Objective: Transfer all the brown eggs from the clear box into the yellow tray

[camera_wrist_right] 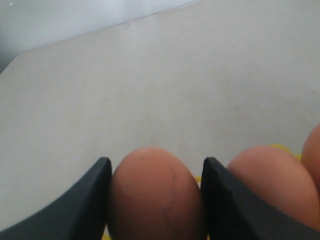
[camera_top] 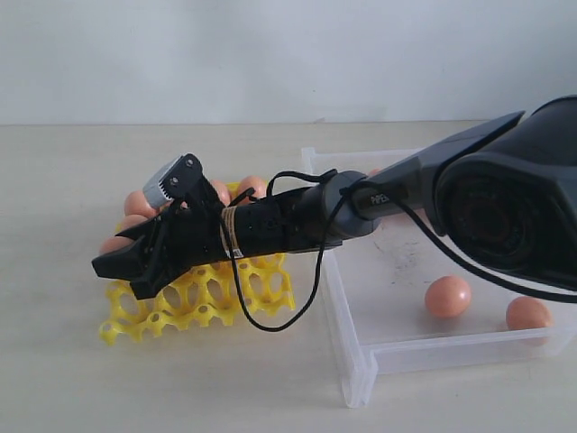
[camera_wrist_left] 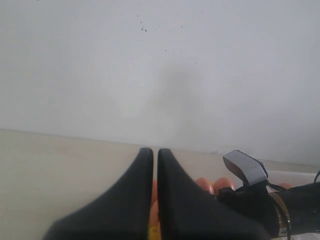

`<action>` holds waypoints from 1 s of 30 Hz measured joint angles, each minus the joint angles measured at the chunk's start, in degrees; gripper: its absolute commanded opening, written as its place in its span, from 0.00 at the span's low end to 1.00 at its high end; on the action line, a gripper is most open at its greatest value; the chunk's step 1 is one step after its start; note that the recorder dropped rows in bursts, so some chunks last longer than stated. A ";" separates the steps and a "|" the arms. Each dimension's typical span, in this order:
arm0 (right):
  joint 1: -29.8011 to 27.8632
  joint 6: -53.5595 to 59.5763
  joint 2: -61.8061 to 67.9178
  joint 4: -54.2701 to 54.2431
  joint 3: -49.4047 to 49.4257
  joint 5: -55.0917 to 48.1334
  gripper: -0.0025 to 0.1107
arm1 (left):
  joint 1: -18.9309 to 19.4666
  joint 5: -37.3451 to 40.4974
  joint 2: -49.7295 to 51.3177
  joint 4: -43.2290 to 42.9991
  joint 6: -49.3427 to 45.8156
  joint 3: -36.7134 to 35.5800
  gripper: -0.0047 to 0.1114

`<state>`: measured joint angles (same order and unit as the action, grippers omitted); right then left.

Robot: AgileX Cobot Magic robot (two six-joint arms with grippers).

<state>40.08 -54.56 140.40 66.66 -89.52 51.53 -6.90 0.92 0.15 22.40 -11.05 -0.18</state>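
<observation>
Brown egg, at yellow tray.
Light, smooth, brittle; right tool part open around its broad sides, light pressure advised; left tool clenched, empty.

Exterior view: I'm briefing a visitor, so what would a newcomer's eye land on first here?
The black right hand reaching across over the bright yellow lattice egg tray, with a smooth brown egg between its open fingers. Next, two loose brown eggs lying in the clear plastic box on the right.
</observation>
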 measured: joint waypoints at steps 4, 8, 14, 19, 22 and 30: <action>0.00 -0.72 -0.64 0.74 0.00 -0.73 0.42 | 0.00 0.00 0.00 0.00 0.00 0.00 0.07; 0.00 -1.01 -1.22 0.84 0.00 -1.15 0.42 | 0.00 0.00 0.00 0.00 0.00 0.00 0.07; 0.00 -2.17 -1.22 2.04 0.00 -2.69 0.42 | 0.00 0.00 0.00 0.00 0.00 0.00 0.07; 0.00 -2.69 -1.22 3.33 0.00 -2.94 0.42 | 0.00 0.00 0.00 0.00 0.00 0.00 0.07; 0.00 -3.45 -1.35 4.11 0.00 -3.08 0.42 | 0.00 0.00 0.00 0.00 0.00 0.00 0.07; 0.00 -4.94 -1.42 4.64 0.00 -3.18 0.70 | 0.00 0.00 0.00 0.00 0.00 0.00 0.07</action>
<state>40.08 -59.50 138.98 71.31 -89.52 48.36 -6.90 0.92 0.15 22.40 -11.05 -0.18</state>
